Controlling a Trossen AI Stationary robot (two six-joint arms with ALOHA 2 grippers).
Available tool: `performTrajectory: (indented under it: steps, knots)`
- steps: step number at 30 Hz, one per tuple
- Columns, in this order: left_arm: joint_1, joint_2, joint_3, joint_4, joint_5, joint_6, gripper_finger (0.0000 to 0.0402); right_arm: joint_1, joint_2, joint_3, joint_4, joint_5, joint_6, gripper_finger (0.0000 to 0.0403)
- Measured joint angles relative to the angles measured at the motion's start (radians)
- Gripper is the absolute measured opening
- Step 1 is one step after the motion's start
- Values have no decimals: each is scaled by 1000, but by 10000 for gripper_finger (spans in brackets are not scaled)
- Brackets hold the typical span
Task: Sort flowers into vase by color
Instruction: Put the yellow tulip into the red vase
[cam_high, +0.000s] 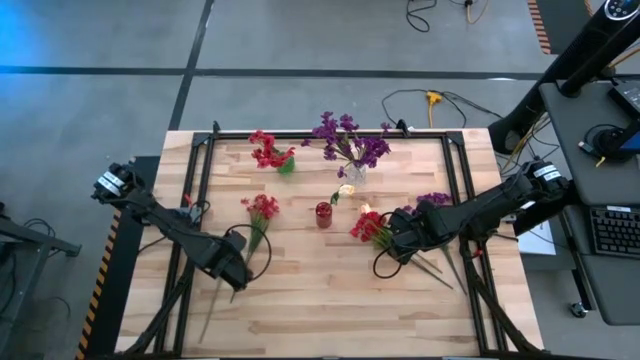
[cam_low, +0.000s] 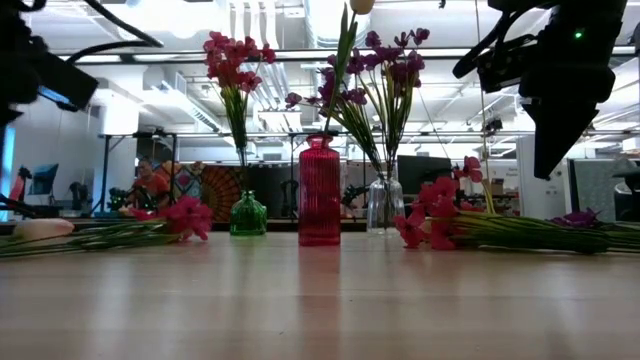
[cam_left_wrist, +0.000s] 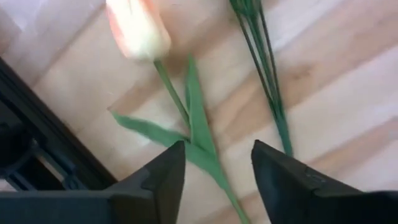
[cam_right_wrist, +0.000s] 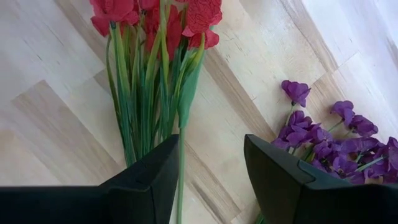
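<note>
Take the red vase (cam_high: 323, 214) in the middle of the table (cam_high: 330, 300) as the landmark. Nearest the front edge, well to the left of that vase, the left gripper (cam_left_wrist: 214, 180) hangs low over a cream-yellow tulip (cam_left_wrist: 138, 30) lying flat on the wood. Its fingers stand apart with the tulip's stem and leaf running between them, and nothing is clamped. Just beside the tulip lies a loose red sprig (cam_high: 261, 208), blossoms toward the red vase and stems trailing to the front.

To the right of the red vase, about level with it, the right gripper (cam_right_wrist: 210, 177) hovers over a bunch of red flowers (cam_right_wrist: 155, 37) lying on the table. Its fingers are apart, the green stems run under and beside the left one, and no grip is made. A small heap of purple flowers (cam_right_wrist: 348, 140) lies just beyond that bunch, farther right.

The red vase itself holds one cream-yellow bloom. Behind it and to the right, the clear vase (cam_high: 354, 172) carries a full spray of purple. Behind and to the left, the green vase (cam_high: 286, 164) holds red blossoms.

By my reading the job is roughly half done: two vases are well filled, while the tulip, both red bunches and the purple heap are still to be placed.
</note>
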Motion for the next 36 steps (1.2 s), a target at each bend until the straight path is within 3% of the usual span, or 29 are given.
performTrajectory:
  steps: [8,13,23,27,36]
  knots:
    - [-123,0,-34,48,63,-174,199,0,0,0,-1,0,-11,171]
    - [-180,0,-95,78,58,-301,189,0,0,0,1,0,-11,171]
    - [-185,-1,-220,292,35,-344,157,0,0,0,3,-1,-9,171]
    - [-184,-3,-229,301,34,-352,126,0,0,0,3,-1,-8,171]
    - [-185,-1,-226,286,17,-341,9,0,0,0,6,-1,3,171]
